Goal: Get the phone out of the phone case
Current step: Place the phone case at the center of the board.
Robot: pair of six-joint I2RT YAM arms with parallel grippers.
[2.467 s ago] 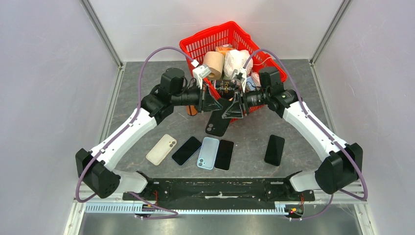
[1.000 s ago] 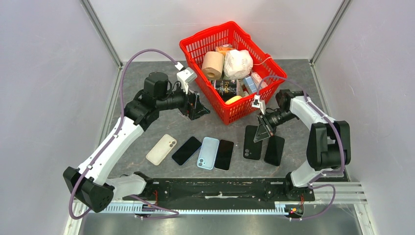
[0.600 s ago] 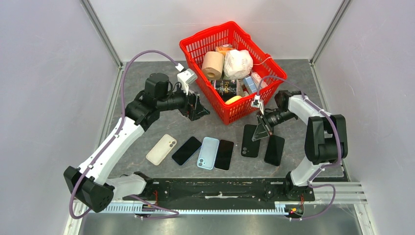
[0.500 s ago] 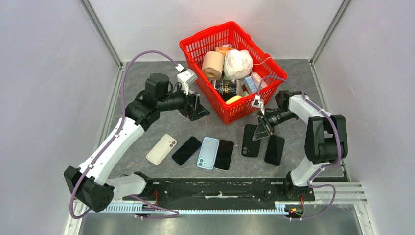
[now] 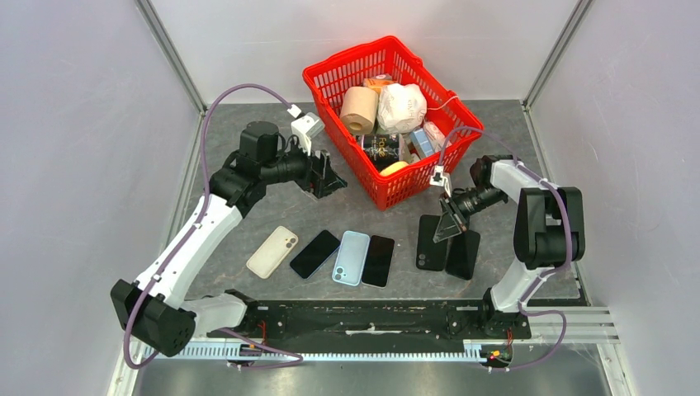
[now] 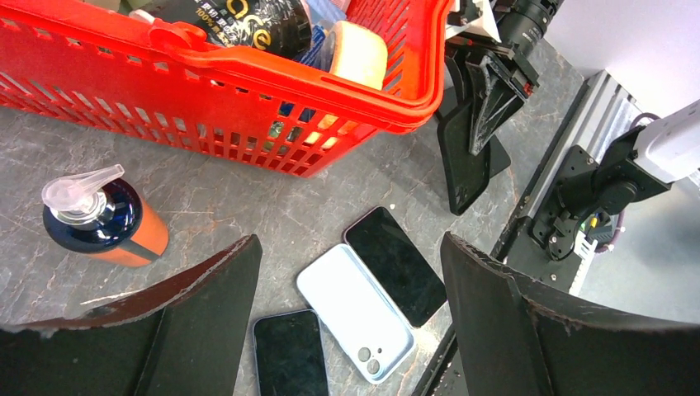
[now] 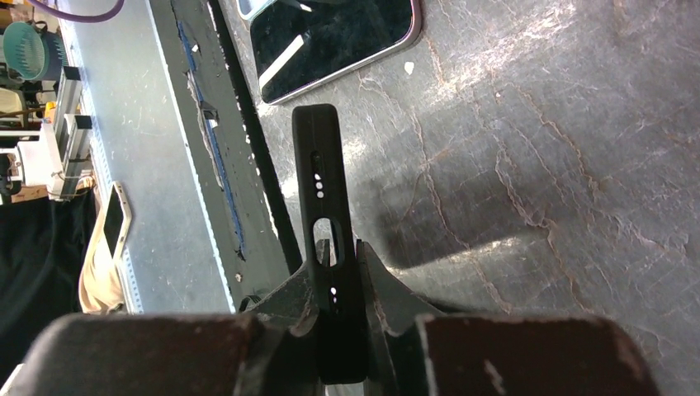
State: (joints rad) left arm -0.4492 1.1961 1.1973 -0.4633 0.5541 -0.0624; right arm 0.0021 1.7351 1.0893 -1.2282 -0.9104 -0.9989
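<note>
My right gripper [image 5: 450,224] is shut on a black phone case [image 5: 430,244], pinching its upper end low over the table on the right. In the right wrist view the phone case [image 7: 324,198] runs edge-on between the jaws, and light shows through its port cutouts. A bare black phone [image 5: 465,254] lies flat just right of it, touching or partly under the case's edge. My left gripper [image 5: 327,176] hangs open and empty by the basket's near left corner. From the left wrist I see the phone case [image 6: 464,169] slanting down from the right gripper [image 6: 489,91].
A red basket [image 5: 332,65] full of goods stands at the back. In front lie a cream case [image 5: 272,252], a black phone [image 5: 314,253], a light blue case [image 5: 351,257] and another black phone [image 5: 379,261]. A pump bottle [image 6: 97,221] stands under the left gripper.
The right gripper has shifted the black case a little right and nearer, up against the bare black phone. The left arm has drawn back slightly to the left, and its gripper has opened.
</note>
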